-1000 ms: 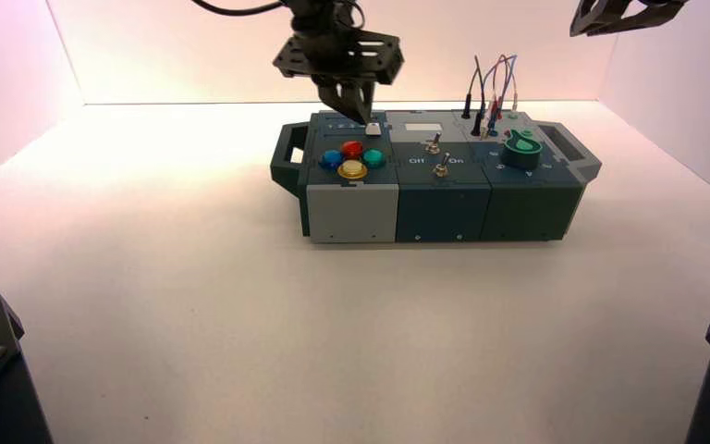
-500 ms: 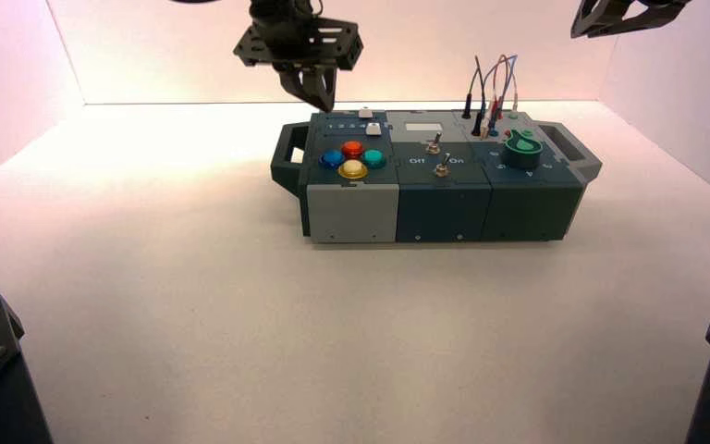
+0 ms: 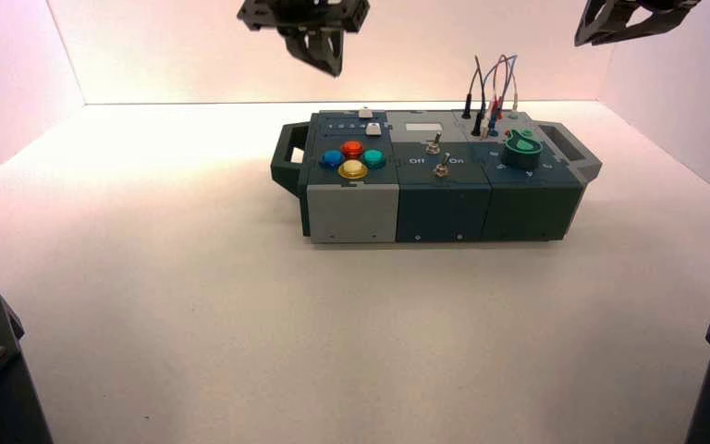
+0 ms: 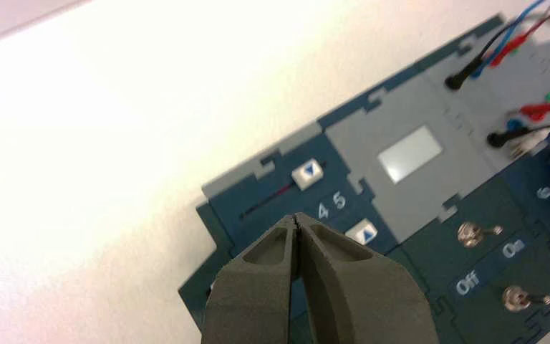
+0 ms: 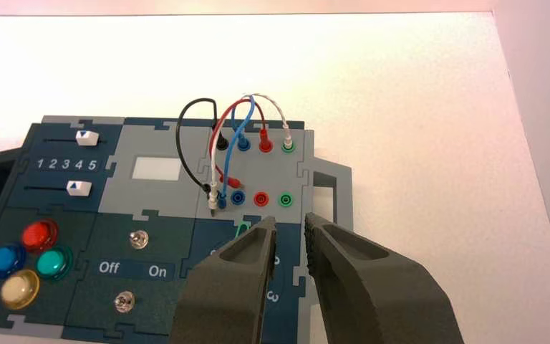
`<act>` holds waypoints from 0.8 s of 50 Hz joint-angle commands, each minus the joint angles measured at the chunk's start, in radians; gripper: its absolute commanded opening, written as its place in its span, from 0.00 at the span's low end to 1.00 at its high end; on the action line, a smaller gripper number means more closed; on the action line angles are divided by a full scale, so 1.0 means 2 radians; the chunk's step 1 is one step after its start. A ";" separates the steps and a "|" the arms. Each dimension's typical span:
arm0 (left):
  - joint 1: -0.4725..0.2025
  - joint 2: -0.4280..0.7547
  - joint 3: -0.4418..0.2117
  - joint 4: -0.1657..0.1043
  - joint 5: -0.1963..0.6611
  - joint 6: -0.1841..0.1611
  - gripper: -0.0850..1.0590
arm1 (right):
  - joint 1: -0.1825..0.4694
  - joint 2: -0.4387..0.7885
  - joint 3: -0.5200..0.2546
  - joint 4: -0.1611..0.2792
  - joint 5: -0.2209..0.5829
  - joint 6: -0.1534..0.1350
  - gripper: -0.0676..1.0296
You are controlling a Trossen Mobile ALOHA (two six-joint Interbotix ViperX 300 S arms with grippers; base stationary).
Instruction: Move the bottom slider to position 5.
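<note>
The bottom slider's white knob (image 4: 362, 233) sits on its dark teal track beside the four coloured buttons (image 5: 37, 235). In the left wrist view it is about level with the numeral 5 (image 4: 339, 200), the last of the printed row (image 5: 66, 164). It also shows in the high view (image 3: 373, 129) and the right wrist view (image 5: 79, 188). My left gripper (image 3: 325, 63) is shut and empty, raised well above the box's back left; its fingertips (image 4: 298, 218) are clear of the panel. My right gripper (image 3: 610, 26) is parked high at the back right, slightly open (image 5: 290, 222).
The box (image 3: 444, 199) stands mid-table with handles at both ends. A second white slider knob (image 4: 308, 173) sits on the far track. Two metal toggle switches (image 5: 137, 239), a green knob (image 3: 522, 148) and plugged wires (image 3: 492, 88) lie to the right.
My left gripper has lifted from beside the bottom slider knob and risen up and slightly left, away from the box. The knob has stayed in place. The right arm has not moved.
</note>
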 commanded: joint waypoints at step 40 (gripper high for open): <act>0.040 -0.091 0.019 0.008 -0.021 0.024 0.05 | -0.003 -0.028 -0.008 -0.012 -0.003 -0.002 0.28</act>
